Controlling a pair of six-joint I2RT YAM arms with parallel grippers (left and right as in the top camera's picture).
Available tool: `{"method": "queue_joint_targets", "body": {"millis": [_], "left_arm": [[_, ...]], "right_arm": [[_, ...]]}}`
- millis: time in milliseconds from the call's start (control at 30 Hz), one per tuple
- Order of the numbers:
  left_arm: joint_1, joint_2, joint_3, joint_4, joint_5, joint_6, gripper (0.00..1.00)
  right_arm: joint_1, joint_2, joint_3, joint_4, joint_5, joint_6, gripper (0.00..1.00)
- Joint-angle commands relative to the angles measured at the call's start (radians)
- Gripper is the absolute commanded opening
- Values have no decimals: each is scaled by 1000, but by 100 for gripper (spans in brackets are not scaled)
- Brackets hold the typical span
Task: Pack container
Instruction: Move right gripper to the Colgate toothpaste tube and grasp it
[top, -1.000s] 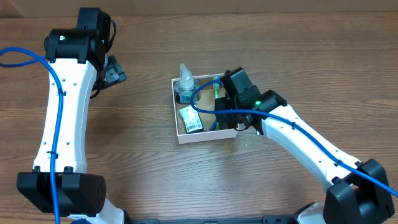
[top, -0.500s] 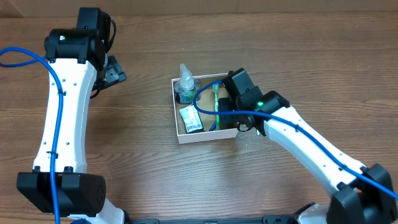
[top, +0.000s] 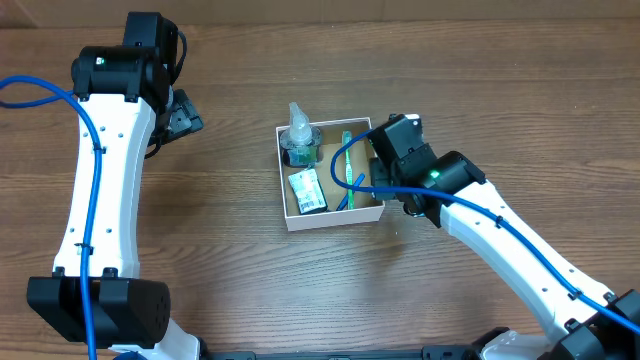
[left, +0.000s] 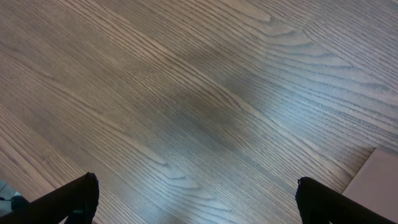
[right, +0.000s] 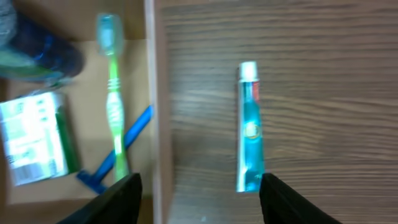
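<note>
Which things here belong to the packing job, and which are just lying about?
Job: container, holding bottle, green toothbrush, blue razor, packet; toothpaste tube on the table just outside its wall, near the open right gripper.
Lying about: nothing that I can see.

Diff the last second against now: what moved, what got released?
The right gripper pulled back rightward off the container to just past its right wall, and it is open and empty. The green toothbrush lies inside as before. A toothpaste tube lies on the table below the gripper. Unchanged: left gripper, bottle, packet, blue razor.
</note>
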Motion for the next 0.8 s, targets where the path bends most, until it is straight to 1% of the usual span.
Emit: {"method": "queue_joint_targets", "body": {"millis": [0, 100, 200, 267, 500, 767], "left_arm": [[3, 0, 19, -2, -17, 19, 100], [3, 0, 19, -2, -17, 19, 100], [3, 0, 19, -2, -17, 19, 100], [3, 0, 19, -2, -17, 19, 100], [3, 0, 19, -2, -17, 19, 100], [3, 0, 19, -2, -17, 19, 100]], "right_arm": [[-48, -16, -63, 40, 66, 7, 65], [-97, -17, -131, 112, 26, 9, 69], [-150, -16, -198, 200, -97, -27, 70], [-180, -15, -216, 227, -153, -29, 70], [-251, -11, -219, 261, -245, -59, 70], [-266, 46, -219, 304, -301, -59, 71]]}}
